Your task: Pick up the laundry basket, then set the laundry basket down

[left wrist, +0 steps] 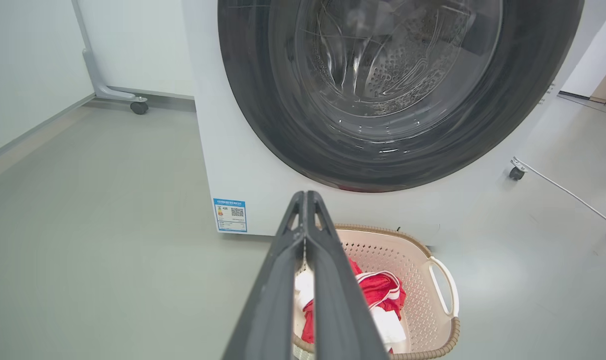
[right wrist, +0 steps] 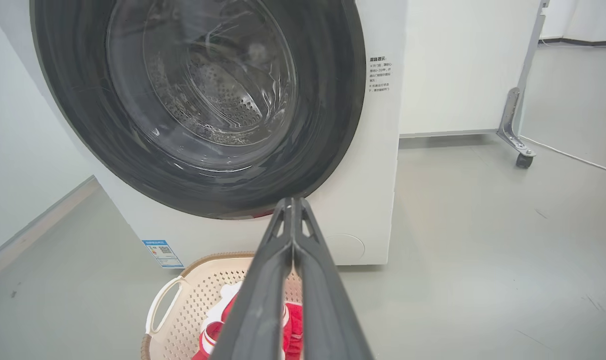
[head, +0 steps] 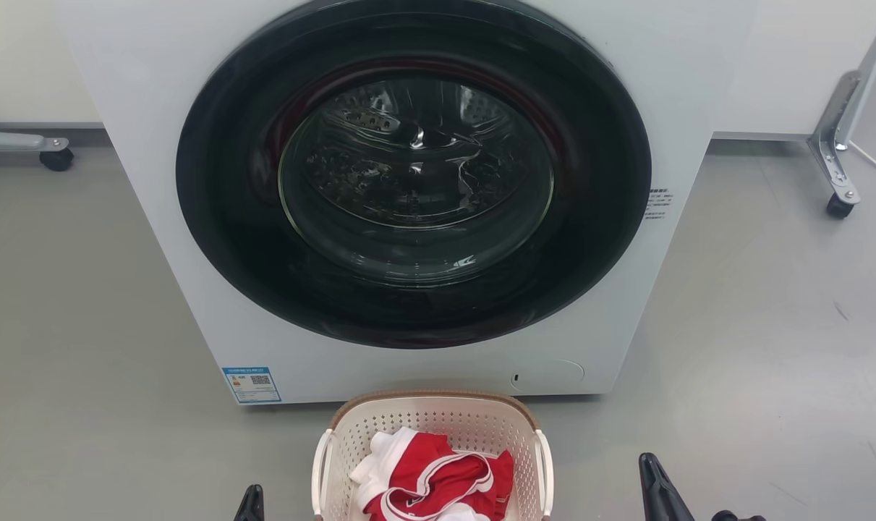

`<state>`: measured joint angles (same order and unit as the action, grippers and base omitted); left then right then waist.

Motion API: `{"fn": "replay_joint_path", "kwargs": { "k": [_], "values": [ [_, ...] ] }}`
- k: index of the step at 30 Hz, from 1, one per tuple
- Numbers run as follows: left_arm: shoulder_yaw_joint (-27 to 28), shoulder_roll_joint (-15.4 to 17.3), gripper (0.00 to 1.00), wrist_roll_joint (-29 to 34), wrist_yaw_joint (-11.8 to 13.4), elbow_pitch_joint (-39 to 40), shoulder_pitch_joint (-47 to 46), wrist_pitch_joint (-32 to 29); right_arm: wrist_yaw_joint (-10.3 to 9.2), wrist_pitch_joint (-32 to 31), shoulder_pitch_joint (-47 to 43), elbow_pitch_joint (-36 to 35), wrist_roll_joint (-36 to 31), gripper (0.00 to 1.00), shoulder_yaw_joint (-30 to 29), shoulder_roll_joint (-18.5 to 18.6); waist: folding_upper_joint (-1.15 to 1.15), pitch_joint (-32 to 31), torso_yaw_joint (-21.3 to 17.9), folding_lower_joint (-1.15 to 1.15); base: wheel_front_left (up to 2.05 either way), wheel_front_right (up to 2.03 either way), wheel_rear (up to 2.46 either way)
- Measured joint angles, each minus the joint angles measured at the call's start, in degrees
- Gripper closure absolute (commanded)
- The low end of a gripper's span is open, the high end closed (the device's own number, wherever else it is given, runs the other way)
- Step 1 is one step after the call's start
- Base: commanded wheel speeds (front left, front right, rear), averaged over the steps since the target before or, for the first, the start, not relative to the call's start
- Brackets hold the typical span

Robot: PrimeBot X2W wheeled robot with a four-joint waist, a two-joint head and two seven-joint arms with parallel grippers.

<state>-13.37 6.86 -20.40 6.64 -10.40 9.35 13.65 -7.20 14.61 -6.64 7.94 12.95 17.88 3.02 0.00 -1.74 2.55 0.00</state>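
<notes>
Grey floor (head: pixel 83 325), white wall at the far side.

Counts:
- 1 front-load washing machine (head: pixel 155 145) with a round dark glass door (head: pixel 416 174) and 1 blue label (head: pixel 252 384) at its lower left corner.
- 1 laundry basket (head: pixel 438 423), cream and perforated with a brown rim. It has 2 white side handles, left (head: pixel 322 470) and right (head: pixel 546 470).
- Red-and-white clothing (head: pixel 438 477) bunched inside the basket. Can't tell how many pieces.
- 2 castered frame feet, one far left (head: pixel 56 158) and one far right (head: pixel 839 206).

Basket sits upright on the floor, just in front of the washer's base and centred under the door, on the near side.

Left hand (left wrist: pixel 307 200): fingers (left wrist: pixel 277 290) pressed together to the tips, nothing between them. In the head view its tip is near the basket's left handle, just left of it, not touching.

Right hand (right wrist: pixel 292 202): fingers (right wrist: pixel 262 300) also pinched together, holding nothing. In the head view it sits right of the basket, clearly farther from the right handle than the left hand is from its handle.

Basket lies between the two hands, a bit farther out than both fingertips.
</notes>
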Motion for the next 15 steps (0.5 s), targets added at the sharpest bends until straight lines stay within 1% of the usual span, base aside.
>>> {"fn": "replay_joint_path", "kwargs": {
  "k": [4,7,9,10,11,13,15],
  "values": [
    [0.75,-0.2,1.0,-1.99,-0.3,-0.23,-0.09,-0.91,0.66,-0.55,0.16,0.19,2.81,1.0,-1.07,0.0,0.0,0.11,-0.13,0.0,0.0,0.0,0.0],
    [1.48,-0.27,1.0,-4.98,-0.85,-0.43,-0.19,-1.54,1.14,-1.47,0.26,0.37,5.49,1.0,-1.87,-0.01,0.0,0.17,-0.22,0.0,0.0,0.0,0.0],
    [1.67,-0.29,1.0,-5.61,-1.16,-0.48,-0.31,-1.69,1.18,-1.69,0.31,0.47,6.38,1.0,-2.16,-0.01,0.0,0.19,-0.24,0.0,0.0,0.0,0.0],
    [2.0,-0.44,1.0,-7.56,-1.21,-0.55,-0.79,-2.24,1.38,-2.14,0.42,0.65,8.49,1.0,-2.67,-0.02,0.0,0.23,-0.3,0.0,0.0,0.0,0.0],
    [2.21,-0.54,1.0,-8.29,-1.55,-0.57,-0.93,-2.54,1.72,-2.5,0.51,0.77,9.62,1.0,-2.97,-0.02,0.0,0.25,-0.33,0.0,0.0,0.0,0.0],
    [2.35,-0.62,1.0,-8.84,-1.67,-0.62,-1.0,-2.76,1.75,-2.74,0.6,0.87,10.42,1.0,-3.21,-0.03,0.0,0.27,-0.35,0.0,0.0,0.0,0.0],
    [3.08,-0.76,1.0,-11.49,-2.13,-0.86,-1.09,-3.48,2.26,-3.54,1.28,1.24,13.16,1.0,-4.1,-0.04,0.0,0.33,-0.43,0.0,0.0,0.0,0.0]
  ]
}}
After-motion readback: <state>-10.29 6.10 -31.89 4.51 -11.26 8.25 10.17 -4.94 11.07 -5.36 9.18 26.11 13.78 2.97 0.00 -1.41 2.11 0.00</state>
